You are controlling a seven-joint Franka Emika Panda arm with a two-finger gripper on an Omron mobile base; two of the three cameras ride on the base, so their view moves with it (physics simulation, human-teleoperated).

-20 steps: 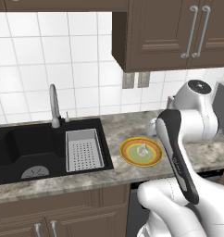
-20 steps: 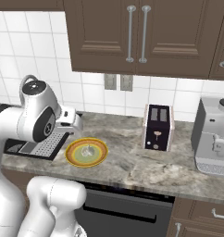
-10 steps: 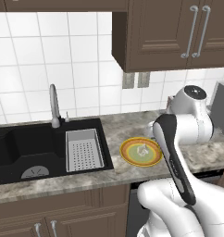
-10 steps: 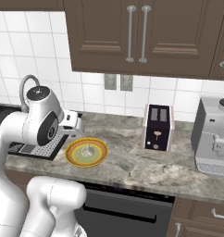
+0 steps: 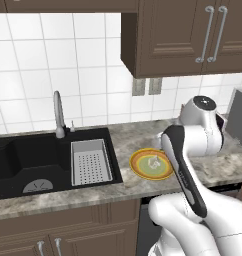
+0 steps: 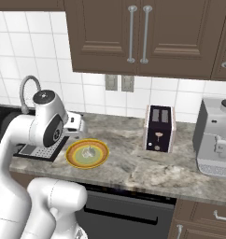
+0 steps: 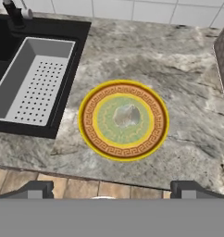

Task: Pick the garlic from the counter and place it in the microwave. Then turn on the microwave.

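Note:
The garlic (image 7: 127, 115) is a small off-white bulb lying in the middle of a yellow and green plate (image 7: 87, 132) on the marbled counter (image 7: 188, 78). My gripper (image 7: 114, 190) hangs above the plate's near side, open, with nothing between its fingertips (image 7: 36, 189). From the base cameras the garlic (image 5: 154, 162) (image 6: 88, 152) sits on the plate (image 5: 138, 169) (image 6: 74, 158), just beside my bent arm. The microwave is out of view.
A black sink (image 5: 23, 160) with a grey strainer basket (image 7: 33, 81) and a faucet (image 5: 58, 114) lies left of the plate. To its right stand a toaster (image 6: 158, 128) and a coffee machine (image 6: 217, 140). Brown wall cabinets (image 6: 133, 37) hang overhead.
My arm has dipped a little and swung slightly toward the plate. The garlic and the plate have not moved, and the jaws stay wide.

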